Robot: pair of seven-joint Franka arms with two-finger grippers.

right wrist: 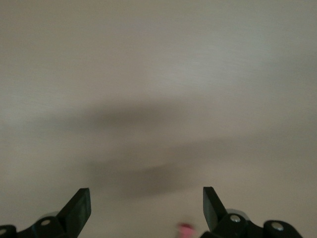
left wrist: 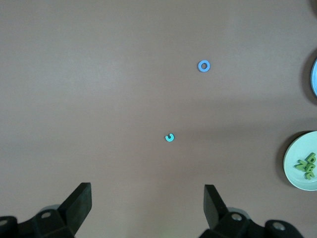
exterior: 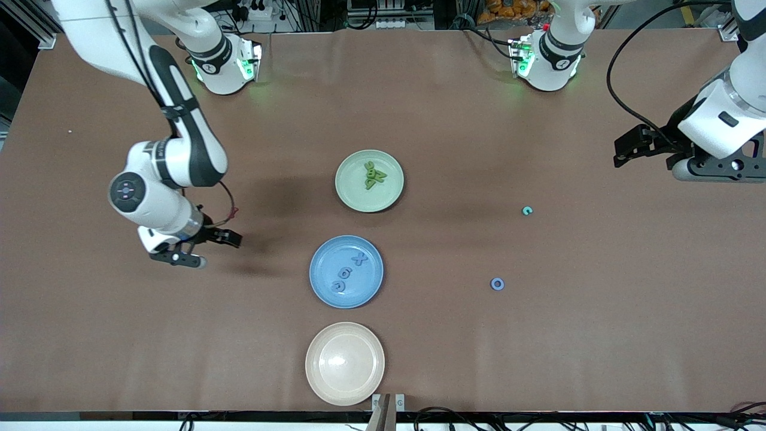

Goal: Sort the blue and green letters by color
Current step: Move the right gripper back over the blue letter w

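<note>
Both hands spread wide, empty — left hand (exterior: 625,152), right hand (exterior: 218,248).

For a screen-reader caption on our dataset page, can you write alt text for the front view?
Three plates line the middle of a brown table: a green plate holding green letters, a blue plate holding blue letters, and an empty cream plate. A teal letter and a blue ring letter lie loose toward the left arm's end; the left tool and right tool are open.
</note>
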